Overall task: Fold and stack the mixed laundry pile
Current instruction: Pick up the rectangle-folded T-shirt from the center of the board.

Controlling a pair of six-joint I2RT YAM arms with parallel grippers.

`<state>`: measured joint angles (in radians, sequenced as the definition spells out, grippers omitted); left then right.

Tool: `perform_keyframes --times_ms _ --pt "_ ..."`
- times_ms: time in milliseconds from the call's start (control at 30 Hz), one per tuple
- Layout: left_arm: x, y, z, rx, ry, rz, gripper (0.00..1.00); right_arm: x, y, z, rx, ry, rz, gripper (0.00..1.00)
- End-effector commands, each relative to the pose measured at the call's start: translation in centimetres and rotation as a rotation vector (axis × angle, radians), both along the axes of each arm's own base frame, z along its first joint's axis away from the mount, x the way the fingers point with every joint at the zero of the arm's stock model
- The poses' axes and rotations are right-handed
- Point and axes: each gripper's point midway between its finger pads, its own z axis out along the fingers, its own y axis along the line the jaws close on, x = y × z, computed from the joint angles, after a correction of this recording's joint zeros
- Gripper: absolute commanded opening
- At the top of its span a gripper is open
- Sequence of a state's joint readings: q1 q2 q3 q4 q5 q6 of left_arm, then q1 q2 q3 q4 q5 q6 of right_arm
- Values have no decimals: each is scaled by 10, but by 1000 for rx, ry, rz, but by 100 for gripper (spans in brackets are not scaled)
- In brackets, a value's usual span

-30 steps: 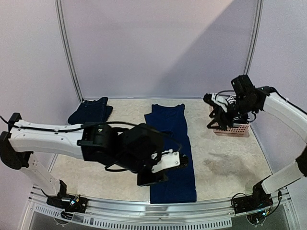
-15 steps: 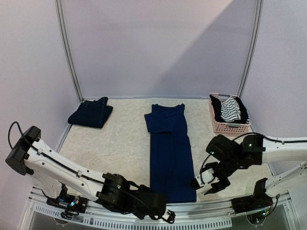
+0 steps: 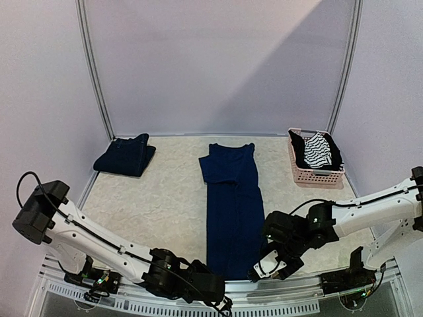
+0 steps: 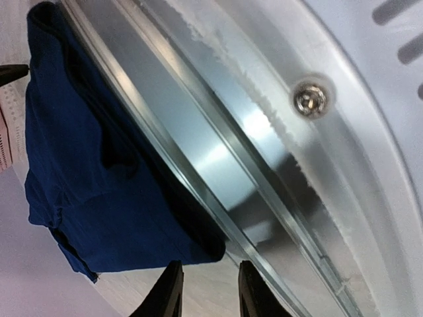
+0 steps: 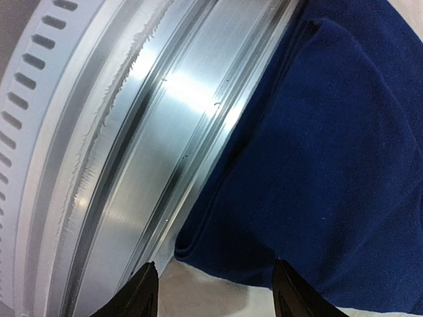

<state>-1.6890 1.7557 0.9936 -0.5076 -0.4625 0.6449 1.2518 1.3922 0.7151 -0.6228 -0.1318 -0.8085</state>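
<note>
The navy T-shirt (image 3: 234, 208) lies folded into a long strip down the middle of the table, its hem at the front rail. My left gripper (image 3: 223, 302) hangs low at the hem's left corner. In the left wrist view the gripper (image 4: 210, 294) is open, nothing between its fingers (image 4: 173, 294), and the shirt corner (image 4: 198, 247) sits just ahead. My right gripper (image 3: 262, 269) is at the hem's right corner. In its wrist view the gripper (image 5: 215, 294) is open wide just short of the shirt's folded corner (image 5: 198, 244). The denim piece (image 3: 124, 156) sits folded at the back left.
A pink basket (image 3: 319, 177) at the back right holds the black-and-white striped piece (image 3: 318, 149). The aluminium front rail (image 4: 218, 152) runs right under both grippers and shows again in the right wrist view (image 5: 152, 132). Grey walls enclose the table.
The right arm has swung from the basket down to the shirt's near right corner. The left arm has dropped from mid-table to the front rail at the left corner.
</note>
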Motion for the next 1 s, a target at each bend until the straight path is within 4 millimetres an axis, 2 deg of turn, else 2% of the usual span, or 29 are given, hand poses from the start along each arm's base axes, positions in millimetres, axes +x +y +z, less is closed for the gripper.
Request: perform_keyframes --times_ms 0,100,167,267,333,400,467,600,733,800,967 --pt "-2 -6 -13 6 -36 -33 30 -1 1 -12 -28 -23 28 59" --pt "-2 -9 -21 0 -36 -30 28 -3 0 -18 -52 -22 34 55" --pt "-2 -10 -23 0 -39 -29 25 -3 -1 -20 -64 -20 36 48" --pt "1 -11 -25 -2 -57 -22 16 -2 3 -18 -57 -23 28 36" --pt "3 -12 -22 -13 -67 -14 8 -1 5 -15 -50 -24 22 25" --pt "4 -13 -18 -26 -66 -3 0 -2 6 -13 -59 -17 21 10" --pt "8 -14 -9 -54 -67 28 0 -2 4 -9 -63 -13 18 2" --pt "27 -15 21 -163 -60 140 0 4 1 15 -14 -47 -4 0" --pt "51 -17 56 -304 -69 248 0 23 -1 44 38 -75 -73 0" --pt "61 -19 69 -352 -75 282 0 40 -1 59 73 -102 -122 0" --pt "102 -22 91 -447 -124 432 0 94 -2 95 197 -199 -271 0"
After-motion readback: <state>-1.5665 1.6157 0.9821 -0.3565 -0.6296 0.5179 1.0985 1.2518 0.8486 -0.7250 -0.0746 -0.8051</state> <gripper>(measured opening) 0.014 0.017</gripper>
